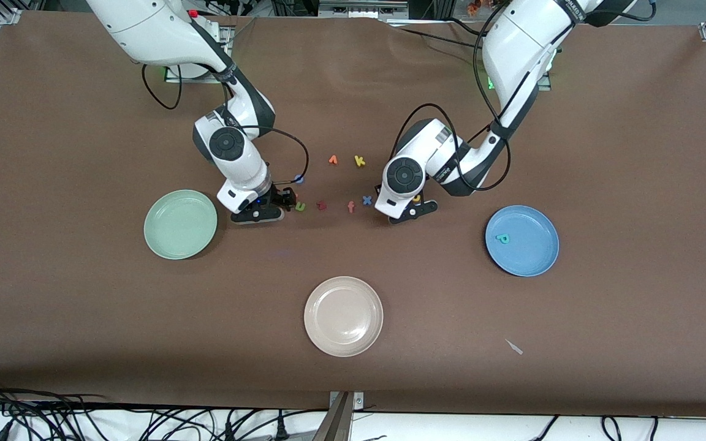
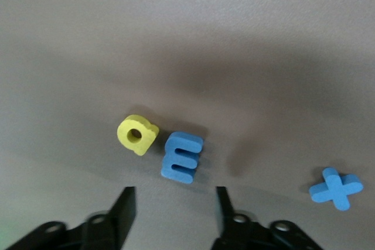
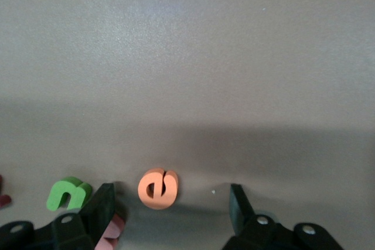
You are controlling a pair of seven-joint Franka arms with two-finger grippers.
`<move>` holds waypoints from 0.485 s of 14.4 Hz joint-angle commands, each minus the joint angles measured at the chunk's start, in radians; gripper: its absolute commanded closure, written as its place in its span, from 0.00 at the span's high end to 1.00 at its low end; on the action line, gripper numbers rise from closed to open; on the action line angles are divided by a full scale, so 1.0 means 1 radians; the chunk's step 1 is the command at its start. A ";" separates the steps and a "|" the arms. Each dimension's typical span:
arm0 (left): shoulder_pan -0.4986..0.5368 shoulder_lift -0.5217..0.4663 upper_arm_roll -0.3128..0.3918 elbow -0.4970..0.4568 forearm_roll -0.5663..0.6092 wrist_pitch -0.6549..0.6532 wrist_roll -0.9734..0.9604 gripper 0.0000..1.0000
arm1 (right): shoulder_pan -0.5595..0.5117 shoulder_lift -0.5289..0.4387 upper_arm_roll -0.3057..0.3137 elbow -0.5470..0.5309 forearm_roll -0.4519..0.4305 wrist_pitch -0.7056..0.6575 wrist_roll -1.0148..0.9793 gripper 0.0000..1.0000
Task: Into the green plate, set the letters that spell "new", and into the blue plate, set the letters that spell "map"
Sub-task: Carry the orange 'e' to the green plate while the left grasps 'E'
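Note:
My right gripper [image 1: 280,201] hangs low over the table beside the green plate [image 1: 180,224], open [image 3: 171,209]. The orange e [image 3: 157,188] lies just ahead of its fingertips, the pink w [image 3: 112,230] against one finger, the green n [image 3: 68,193] beside it [image 1: 299,206]. My left gripper [image 1: 413,206] is low toward the blue plate [image 1: 521,240], open [image 2: 174,209], nothing between its fingers. The yellow a [image 2: 137,134] and blue-violet m [image 2: 182,157] lie side by side just ahead of it. The teal p [image 1: 502,239] lies in the blue plate.
Between the grippers lie a dark red z [image 1: 322,206], a salmon f [image 1: 350,207] and a blue x [image 1: 366,199]. An orange letter [image 1: 333,160] and a yellow k [image 1: 360,161] lie nearer the bases. A cream-white plate [image 1: 343,315] sits nearer the front camera.

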 commanded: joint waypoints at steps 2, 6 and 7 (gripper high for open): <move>0.007 0.016 0.001 -0.001 0.004 0.031 0.037 0.56 | 0.022 0.019 -0.017 0.021 -0.025 0.016 0.018 0.74; 0.011 0.019 0.009 0.002 0.003 0.031 0.134 0.44 | 0.024 0.019 -0.022 0.021 -0.037 0.016 0.018 0.50; 0.014 0.020 0.009 0.002 0.003 0.031 0.137 0.44 | 0.024 0.017 -0.022 0.021 -0.037 0.016 0.018 0.47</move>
